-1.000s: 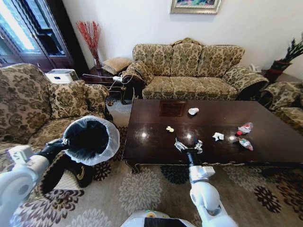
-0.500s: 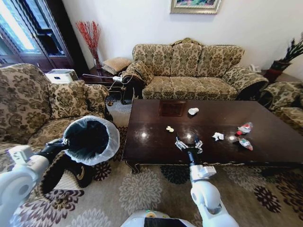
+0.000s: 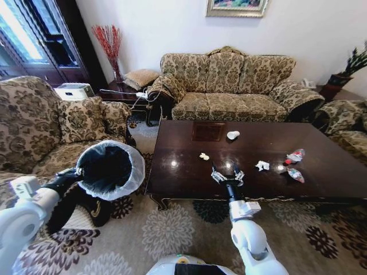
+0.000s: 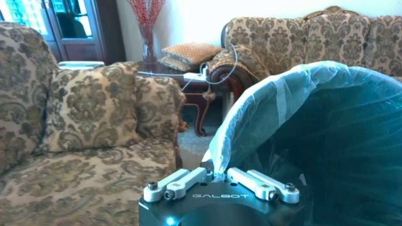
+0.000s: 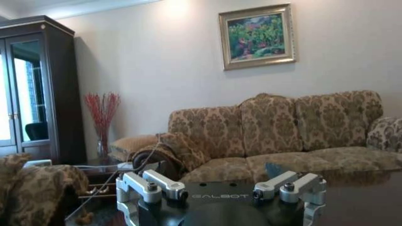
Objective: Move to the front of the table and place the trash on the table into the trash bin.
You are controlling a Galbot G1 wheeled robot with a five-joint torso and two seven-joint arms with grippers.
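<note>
The dark glossy table stands in front of me. On it lie a white paper cup, a small yellowish wad, a crumpled white paper, a bottle with a red label and a colourful wrapper. My right gripper hovers over the table's near edge, open and holding nothing, short of the wad and the white paper. My left gripper is shut on the rim of the black, bag-lined trash bin, held up off the floor to the table's left. The wrist view shows the fingers pinching the bag's rim.
A patterned armchair is close behind the bin on the left. A sofa stands beyond the table and another armchair at the right. Patterned carpet lies between me and the table.
The table and carpet have shifted slightly in the head view, so the camera moved. The right gripper's fingers still point toward the far side of the table. The bin is still held.
</note>
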